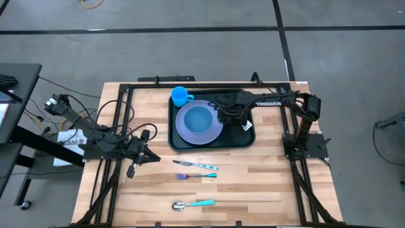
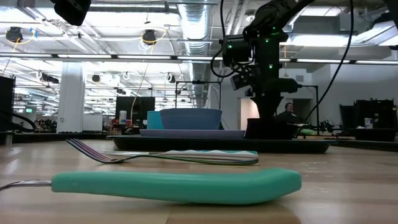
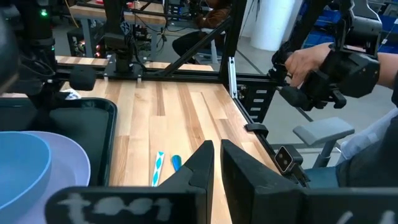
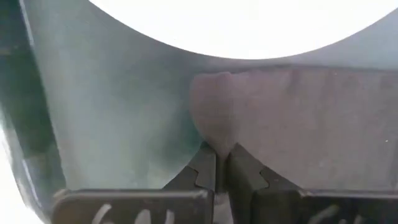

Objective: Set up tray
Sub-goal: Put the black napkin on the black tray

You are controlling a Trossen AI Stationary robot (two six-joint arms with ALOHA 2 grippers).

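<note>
The tray [image 1: 179, 143] lies at the table's far middle, loaded with plate [image 1: 199, 123], bowl and cup. It is judged stiff, light and slick, best taken by the rim. The right gripper [image 4: 216, 163] is pinched on the napkin [image 4: 292, 118] inside it; the left gripper [image 3: 216, 163], nearly closed, is parked near-left.

Plate [image 1: 199, 123] and bowl [image 1: 198, 118] are sitting in the tray [image 1: 179, 143], cup [image 1: 180, 96] behind; cutlery is lying in front.
</note>
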